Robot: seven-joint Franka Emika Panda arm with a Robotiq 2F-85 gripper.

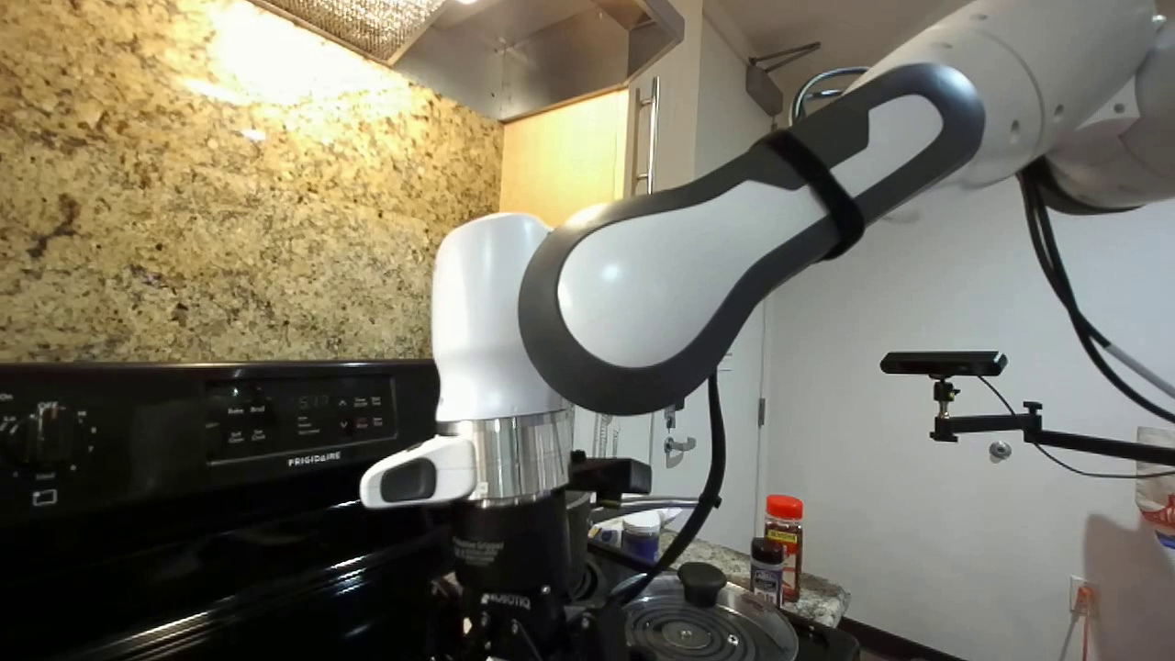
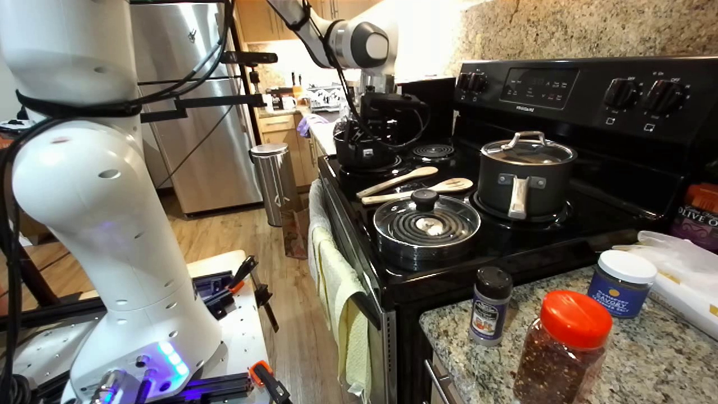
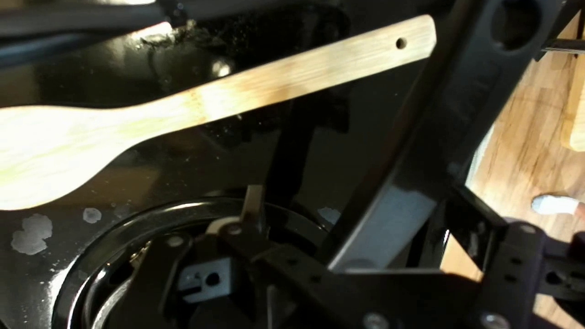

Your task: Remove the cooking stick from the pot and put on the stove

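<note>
Here, two wooden cooking sticks [image 2: 401, 180] lie on the stove [image 2: 611, 221], handles near its front edge, bare surface between one and a burner ring [image 3: 151, 218], gripper [image 2: 366, 147] above, its jaws fully open.

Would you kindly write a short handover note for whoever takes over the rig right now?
Gripper: jaws apart, at the dark pot; in the wrist view a black handle shows between them.
Things: a wooden spoon and a slotted wooden spatula lie on the stove.
Done: both utensils are out of any pot; which one the job means is unclear.
Left: the pot's inside is mostly hidden, so I'd check it for another stick before calling this finished.
</note>
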